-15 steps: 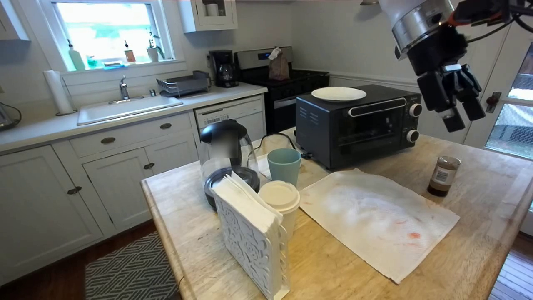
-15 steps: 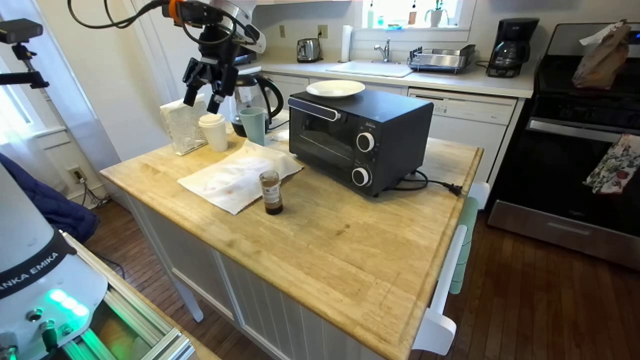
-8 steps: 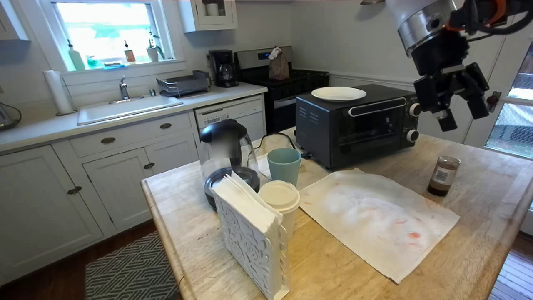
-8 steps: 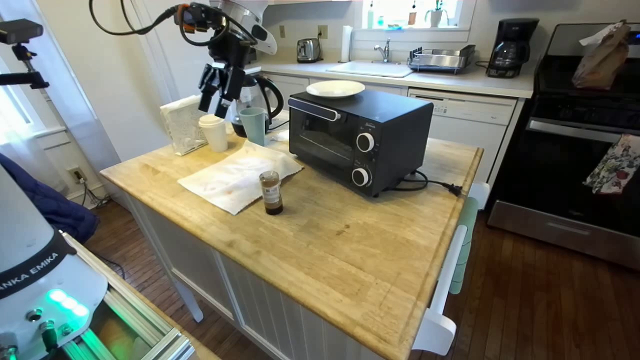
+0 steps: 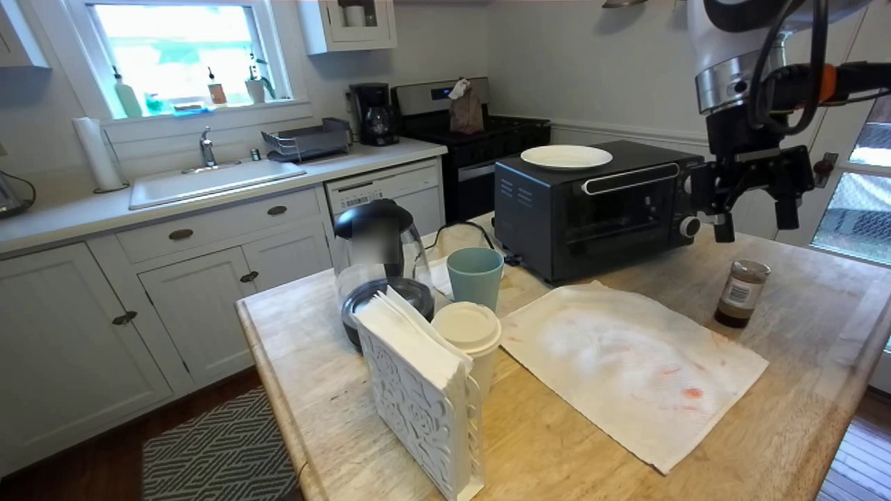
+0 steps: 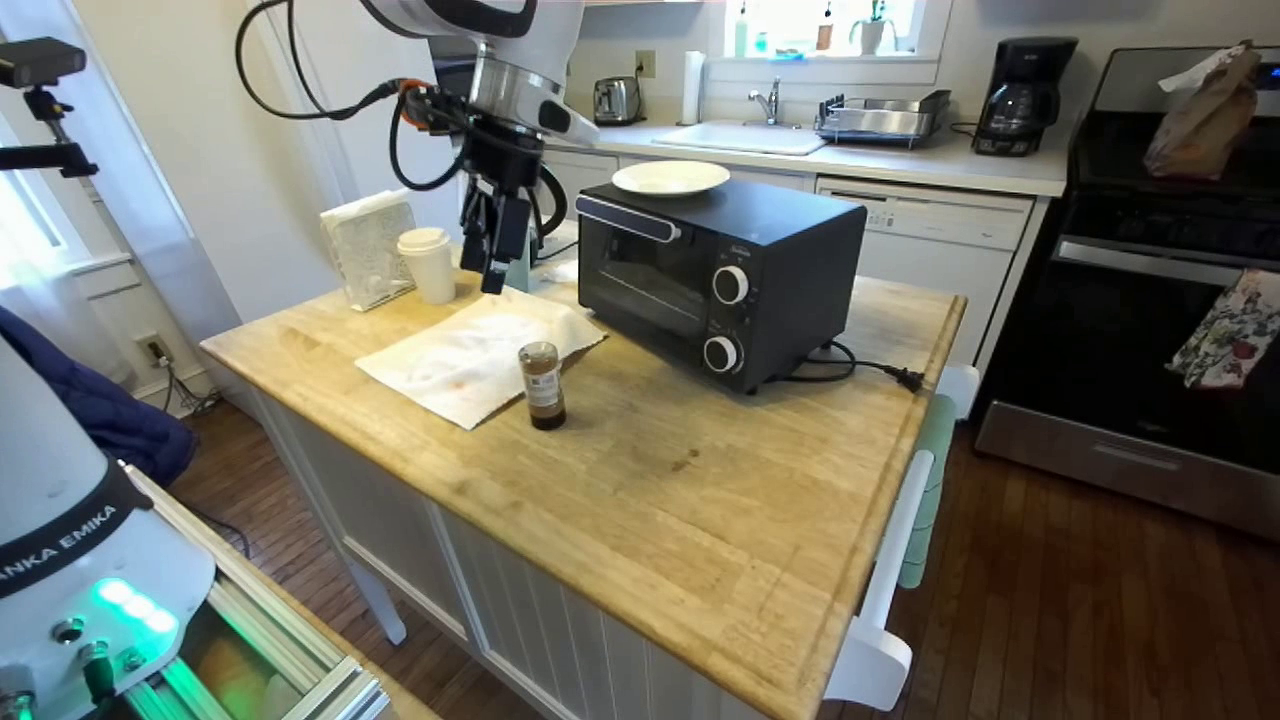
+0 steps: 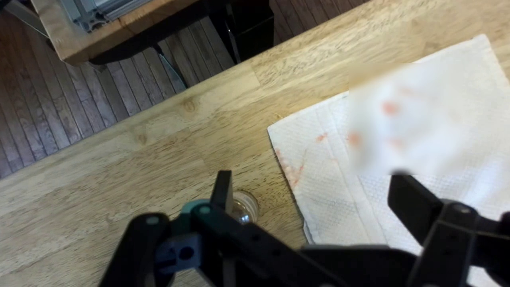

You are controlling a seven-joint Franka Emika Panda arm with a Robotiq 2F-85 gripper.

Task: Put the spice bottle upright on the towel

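The spice bottle [image 5: 742, 293] stands on end on the wooden table, beside the towel and off its edge. It is dark brown at the bottom with a pale label and a glassy top; I cannot tell which end has the lid. It also shows in an exterior view [image 6: 542, 385]. The white stained towel [image 5: 626, 362] lies flat, also in an exterior view [image 6: 480, 350]. My gripper [image 5: 756, 226] is open and empty, fingers down, above the table. In the wrist view [image 7: 312, 181], one finger partly hides the bottle [image 7: 246, 205]; the other is over the towel [image 7: 334, 191].
A black toaster oven [image 5: 605, 216] with a white plate [image 5: 566, 157] on top stands behind the towel. A blue-green cup [image 5: 475, 278], a white lidded cup [image 5: 468, 330], a glass kettle [image 5: 383, 278] and a napkin holder [image 5: 418, 410] stand at the towel's far side.
My gripper has come down and closer to the bottle and towel, and its fingers have turned to point more straight down. It stays open. The bottle and towel have not moved.
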